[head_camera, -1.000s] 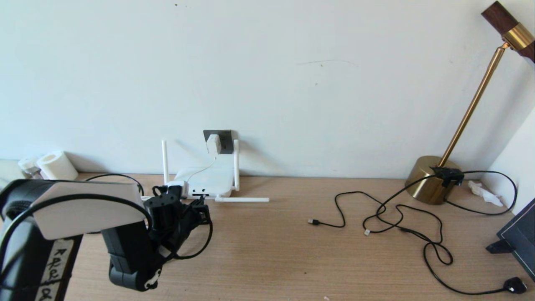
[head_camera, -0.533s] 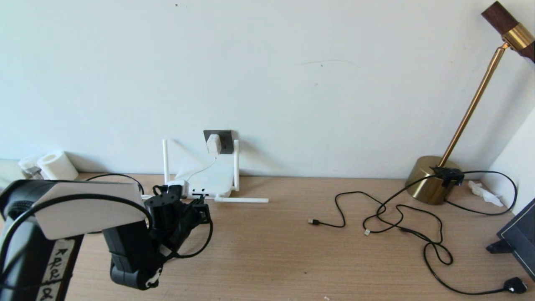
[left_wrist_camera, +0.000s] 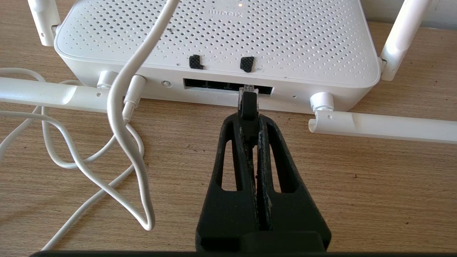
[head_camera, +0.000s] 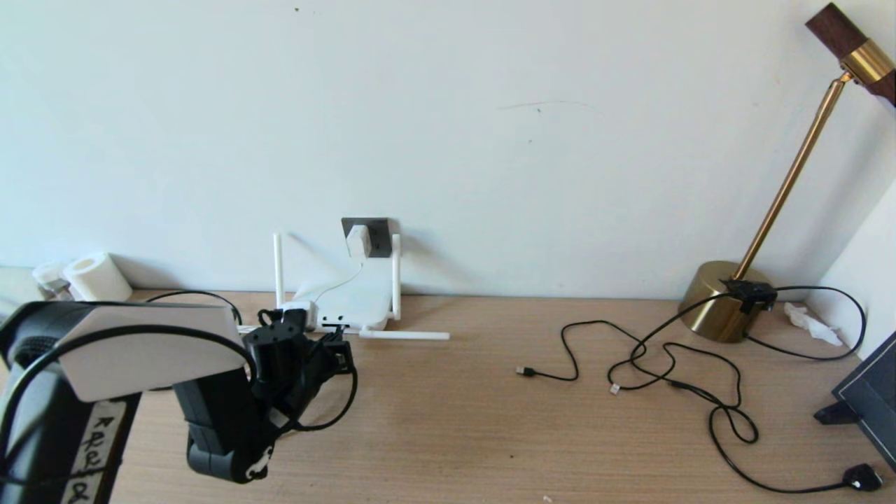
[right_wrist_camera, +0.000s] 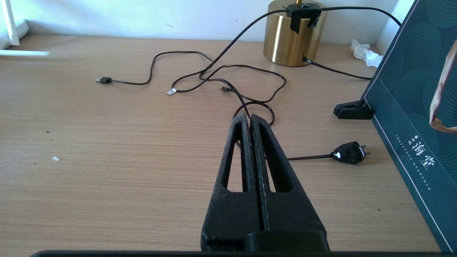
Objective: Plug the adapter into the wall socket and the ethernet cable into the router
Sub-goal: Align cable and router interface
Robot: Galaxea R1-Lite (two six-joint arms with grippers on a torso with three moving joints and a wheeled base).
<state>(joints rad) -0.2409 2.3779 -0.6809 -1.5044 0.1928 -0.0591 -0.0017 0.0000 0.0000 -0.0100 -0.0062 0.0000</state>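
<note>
Against the wall at the desk's [head_camera: 490, 420] back edge, the left gripper [left_wrist_camera: 249, 119] pinches the ethernet cable's plug [left_wrist_camera: 247, 101] at the router's [left_wrist_camera: 217, 43] port. Push straight in, plug kept level; the right gripper [right_wrist_camera: 250, 121] sits pressed together.

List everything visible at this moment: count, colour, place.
adapter: 1, white, plugged into the wall socket
wall socket: 1, dark grey, on wall behind router
router: 1, white, on desk by wall
ethernet cable: 1, black, plug at router's port
thin cables: several, black, on desk's right half
lamp: 1, brass, far right
paper roll: 1, white, far left
box: 1, dark teal, right edge
left gripper: shut on the plug, at the router
right gripper: shut, parked above the desk
</note>
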